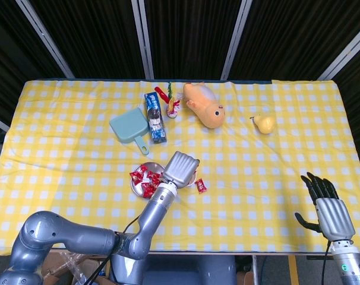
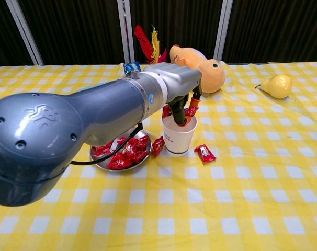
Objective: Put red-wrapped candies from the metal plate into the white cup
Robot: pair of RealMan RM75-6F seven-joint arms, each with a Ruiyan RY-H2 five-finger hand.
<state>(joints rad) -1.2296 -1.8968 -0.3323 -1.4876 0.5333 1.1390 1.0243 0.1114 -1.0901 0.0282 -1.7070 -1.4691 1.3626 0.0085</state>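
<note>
The white cup [image 2: 178, 140] stands mid-table, right of the metal plate [image 2: 99, 161], which holds a pile of red-wrapped candies [image 2: 126, 152]. My left hand [image 2: 180, 99] hovers over the cup's mouth with fingertips dipping into it, pinching red candies [image 2: 191, 109]. One red candy [image 2: 204, 152] lies on the cloth right of the cup; another [image 2: 157, 146] lies between cup and plate. In the head view the left hand [image 1: 180, 168] hides the cup. My right hand [image 1: 326, 208] sits at the near right edge, fingers apart, holding nothing.
An orange plush toy [image 2: 199, 69], a feather shuttlecock [image 2: 151, 45] and a blue packet [image 1: 155, 117] lie behind the cup. A teal dustpan [image 1: 129, 127] is at the back left, a yellow pear [image 2: 276, 85] at the far right. Yellow checked cloth covers the table.
</note>
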